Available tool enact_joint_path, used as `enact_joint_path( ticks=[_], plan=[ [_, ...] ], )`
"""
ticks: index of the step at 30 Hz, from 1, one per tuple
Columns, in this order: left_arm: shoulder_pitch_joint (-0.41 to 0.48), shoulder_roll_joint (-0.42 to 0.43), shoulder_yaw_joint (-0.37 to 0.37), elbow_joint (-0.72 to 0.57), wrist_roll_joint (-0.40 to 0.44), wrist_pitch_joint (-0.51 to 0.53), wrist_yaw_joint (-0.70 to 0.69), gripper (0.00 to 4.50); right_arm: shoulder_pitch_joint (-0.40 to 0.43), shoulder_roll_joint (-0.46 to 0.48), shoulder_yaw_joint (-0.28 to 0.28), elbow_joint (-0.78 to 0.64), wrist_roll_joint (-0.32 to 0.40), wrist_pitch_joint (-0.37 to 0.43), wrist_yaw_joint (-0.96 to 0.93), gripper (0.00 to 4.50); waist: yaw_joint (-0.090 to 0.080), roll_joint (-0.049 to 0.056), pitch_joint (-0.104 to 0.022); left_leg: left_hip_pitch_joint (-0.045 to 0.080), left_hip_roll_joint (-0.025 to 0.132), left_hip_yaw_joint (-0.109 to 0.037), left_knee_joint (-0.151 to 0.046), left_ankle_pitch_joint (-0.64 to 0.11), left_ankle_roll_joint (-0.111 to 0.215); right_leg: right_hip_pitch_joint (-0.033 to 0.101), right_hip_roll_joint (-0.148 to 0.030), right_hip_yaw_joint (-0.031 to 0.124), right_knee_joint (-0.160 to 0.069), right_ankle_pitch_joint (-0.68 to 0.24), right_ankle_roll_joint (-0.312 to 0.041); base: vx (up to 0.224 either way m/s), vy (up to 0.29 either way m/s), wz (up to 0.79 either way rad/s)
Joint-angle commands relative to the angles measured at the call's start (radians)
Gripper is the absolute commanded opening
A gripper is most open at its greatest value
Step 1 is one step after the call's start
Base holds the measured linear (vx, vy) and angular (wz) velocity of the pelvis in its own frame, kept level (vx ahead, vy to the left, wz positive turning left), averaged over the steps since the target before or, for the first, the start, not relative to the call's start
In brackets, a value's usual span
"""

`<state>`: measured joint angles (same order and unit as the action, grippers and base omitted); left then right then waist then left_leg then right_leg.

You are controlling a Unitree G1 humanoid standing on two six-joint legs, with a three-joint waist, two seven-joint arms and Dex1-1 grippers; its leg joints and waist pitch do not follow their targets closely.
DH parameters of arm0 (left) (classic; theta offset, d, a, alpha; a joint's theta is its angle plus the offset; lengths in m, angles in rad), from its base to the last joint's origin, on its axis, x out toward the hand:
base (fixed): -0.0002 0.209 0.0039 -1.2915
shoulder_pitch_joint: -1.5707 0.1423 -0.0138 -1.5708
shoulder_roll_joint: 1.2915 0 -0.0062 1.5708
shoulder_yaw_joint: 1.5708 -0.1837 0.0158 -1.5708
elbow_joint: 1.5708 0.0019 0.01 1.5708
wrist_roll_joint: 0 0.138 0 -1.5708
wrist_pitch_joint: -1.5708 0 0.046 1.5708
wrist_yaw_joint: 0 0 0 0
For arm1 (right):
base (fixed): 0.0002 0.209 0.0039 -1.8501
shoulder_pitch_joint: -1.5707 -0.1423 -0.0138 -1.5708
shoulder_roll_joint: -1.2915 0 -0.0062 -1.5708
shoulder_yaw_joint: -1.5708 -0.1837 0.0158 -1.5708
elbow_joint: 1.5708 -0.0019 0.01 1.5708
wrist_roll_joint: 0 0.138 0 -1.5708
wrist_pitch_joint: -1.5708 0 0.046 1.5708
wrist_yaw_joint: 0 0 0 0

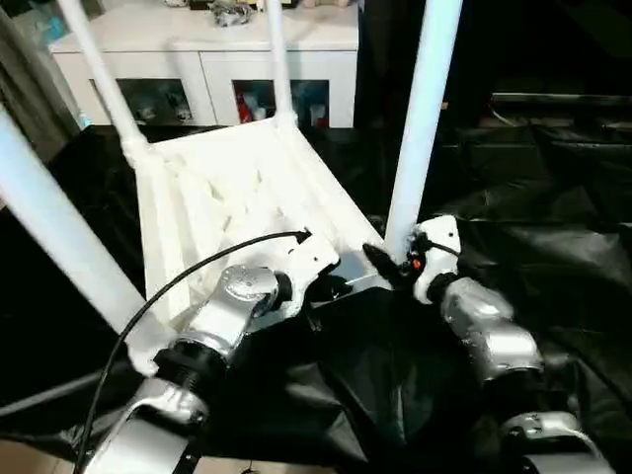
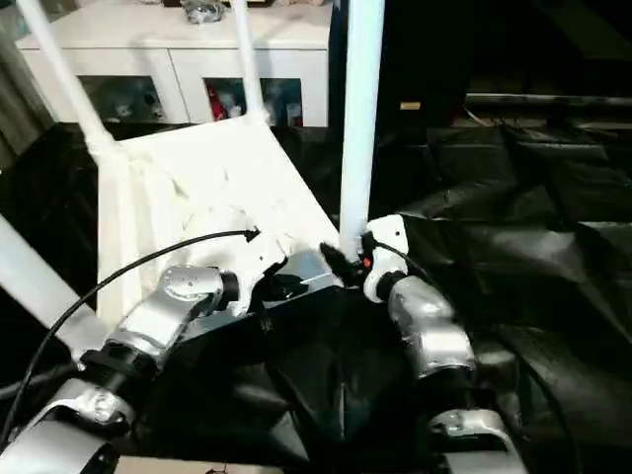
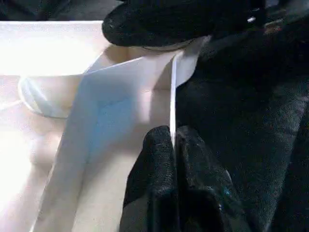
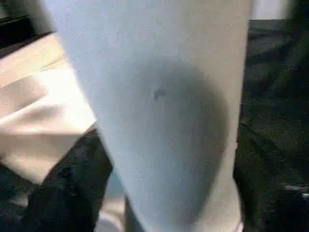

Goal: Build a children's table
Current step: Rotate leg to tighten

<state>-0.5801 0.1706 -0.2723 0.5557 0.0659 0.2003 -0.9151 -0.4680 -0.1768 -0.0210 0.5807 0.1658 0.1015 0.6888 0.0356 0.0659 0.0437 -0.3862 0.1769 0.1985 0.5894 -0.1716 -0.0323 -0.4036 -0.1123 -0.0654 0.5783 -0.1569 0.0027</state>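
Tabletop [image 1: 237,197] lies upside down on black sheet [image 1: 553,267], 4 legs [image 1: 423,118] standing up from its corners. L gripper [image 3: 173,145] pinched shut on tabletop's thin near rim. R gripper [image 1: 387,265] at base of near-right leg, jaws: apart around it. White cabinet [image 1: 197,59] behind far edge; sheet open to right.

The white plastic tabletop [image 1: 237,212] is lying upside down at the centre-left of the frame, its ribbed underside facing up. 4 white tubular legs are standing in its corner sockets: 2 far legs [image 1: 104,74] [image 1: 278,59] at the upper left, 1 near leg [image 1: 427,109] rising right of centre, 1 [image 1: 54,222] leaning at the left edge.
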Motion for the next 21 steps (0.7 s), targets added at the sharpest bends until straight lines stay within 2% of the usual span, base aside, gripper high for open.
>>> enact_joint_path(
  ticks=[1,2,3,4,5,6,8,9,11,13,14,15,17,18,21],
  plan=[
    [-0.003,-0.023,-0.030,-0.062,-0.060,-0.060,-0.067,0.00,0.003,0.031,0.104,-0.035,0.026,0.028,0.124,3.73,0.009,-0.018,-0.069,0.010,0.043,-0.024,-0.073,-0.260,0.083,0.050,-0.038,0.028,-0.059,-0.212,-0.225,0.000,0.000,0.00],
    [0.010,0.008,-0.036,-0.088,-0.078,-0.047,-0.128,0.00,0.013,-0.009,0.121,-0.064,0.038,0.041,0.201,3.73,0.012,-0.017,-0.074,0.010,0.044,-0.022,-0.067,-0.204,0.102,0.052,-0.039,0.026,-0.049,-0.144,-0.251,0.000,0.000,0.00],
    [0.010,0.008,-0.036,-0.088,-0.078,-0.047,-0.128,0.00,0.013,-0.009,0.121,-0.064,0.038,0.041,0.202,3.73,0.014,-0.017,-0.074,0.008,0.044,-0.021,-0.065,-0.183,0.111,0.055,-0.037,0.025,-0.046,-0.120,-0.259,0.000,0.000,0.00],
    [0.010,0.008,-0.036,-0.088,-0.078,-0.047,-0.128,0.00,0.013,-0.009,0.121,-0.064,0.038,0.041,0.202,3.73,0.016,-0.013,-0.075,0.008,0.045,-0.017,-0.062,-0.157,0.127,0.050,-0.037,0.025,-0.043,-0.090,-0.273,0.000,0.000,0.00],
    [0.027,0.067,-0.050,-0.114,-0.094,-0.053,-0.229,0.00,0.024,-0.078,0.136,-0.101,0.063,0.070,0.317,3.73,0.019,-0.014,-0.075,0.011,0.047,-0.016,-0.062,-0.155,0.129,0.049,-0.036,0.024,-0.043,-0.090,-0.278,0.000,0.000,0.00],
    [0.027,0.068,-0.051,-0.115,-0.095,-0.054,-0.232,0.00,0.024,-0.080,0.136,-0.102,0.063,0.070,0.320,3.73,0.028,-0.017,-0.078,0.011,0.047,-0.017,-0.058,-0.141,0.135,0.054,-0.034,0.022,-0.036,-0.077,-0.283,0.000,0.000,0.00],
    [0.035,0.137,-0.053,-0.126,-0.112,-0.060,-0.349,0.00,0.032,-0.164,0.141,-0.143,0.086,0.099,0.464,3.73,0.042,-0.020,-0.074,0.014,0.051,-0.013,-0.057,-0.148,0.144,0.046,-0.034,0.024,-0.038,-0.093,-0.283,0.000,0.000,0.00],
    [0.036,0.147,-0.051,-0.126,-0.115,-0.058,-0.368,0.00,0.032,-0.176,0.141,-0.148,0.088,0.103,0.485,3.73,0.046,-0.018,-0.073,0.017,0.052,-0.011,-0.058,-0.160,0.140,0.044,-0.034,0.025,-0.039,-0.112,-0.283,0.000,0.000,0.00],
    [0.035,0.166,-0.049,-0.127,-0.121,-0.055,-0.401,0.00,0.031,-0.197,0.143,-0.156,0.089,0.109,0.525,3.73,0.064,-0.016,-0.067,0.027,0.059,-0.009,-0.064,-0.225,0.095,0.032,-0.035,0.029,-0.049,-0.217,-0.262,0.000,0.000,0.00],
    [0.034,0.172,-0.048,-0.127,-0.123,-0.056,-0.412,0.00,0.030,-0.205,0.145,-0.156,0.088,0.107,0.539,3.73,0.069,-0.015,-0.064,0.031,0.062,-0.010,-0.070,-0.253,0.067,0.029,-0.035,0.031,-0.052,-0.259,-0.250,0.000,0.000,0.00],
    [0.031,0.178,-0.045,-0.125,-0.126,-0.058,-0.419,0.00,0.028,-0.214,0.149,-0.156,0.089,0.109,0.557,3.73,0.076,-0.020,-0.063,0.039,0.063,-0.008,-0.074,-0.293,0.034,0.024,-0.035,0.034,-0.055,-0.304,-0.236,0.000,0.000,0.00],
    [0.024,0.183,-0.041,-0.118,-0.128,-0.061,-0.424,0.00,0.023,-0.228,0.156,-0.153,0.087,0.107,0.581,3.73,0.076,-0.023,-0.062,0.041,0.063,-0.006,-0.074,-0.304,0.026,0.022,-0.035,0.035,-0.057,-0.311,-0.232,0.000,0.000,0.00],
    [0.022,0.190,-0.044,-0.118,-0.135,-0.061,-0.430,0.00,0.022,-0.239,0.163,-0.157,0.093,0.113,0.596,3.58,0.076,-0.023,-0.061,0.038,0.062,-0.006,-0.078,-0.319,0.010,0.024,-0.037,0.036,-0.056,-0.320,-0.224,0.000,0.000,0.00],
    [0.020,0.196,-0.048,-0.117,-0.142,-0.061,-0.436,0.00,0.020,-0.250,0.168,-0.165,0.104,0.124,0.611,3.47,0.074,-0.028,-0.061,0.033,0.062,-0.008,-0.080,-0.317,0.006,0.029,-0.038,0.035,-0.054,-0.320,-0.218,0.000,0.000,0.00],
    [0.020,0.193,-0.044,-0.112,-0.141,-0.065,-0.436,0.00,0.020,-0.255,0.173,-0.172,0.103,0.134,0.630,3.15,0.071,-0.032,-0.061,0.027,0.059,-0.008,-0.078,-0.299,0.013,0.031,-0.041,0.036,-0.054,-0.314,-0.210,0.000,0.000,0.00]
  ],
)
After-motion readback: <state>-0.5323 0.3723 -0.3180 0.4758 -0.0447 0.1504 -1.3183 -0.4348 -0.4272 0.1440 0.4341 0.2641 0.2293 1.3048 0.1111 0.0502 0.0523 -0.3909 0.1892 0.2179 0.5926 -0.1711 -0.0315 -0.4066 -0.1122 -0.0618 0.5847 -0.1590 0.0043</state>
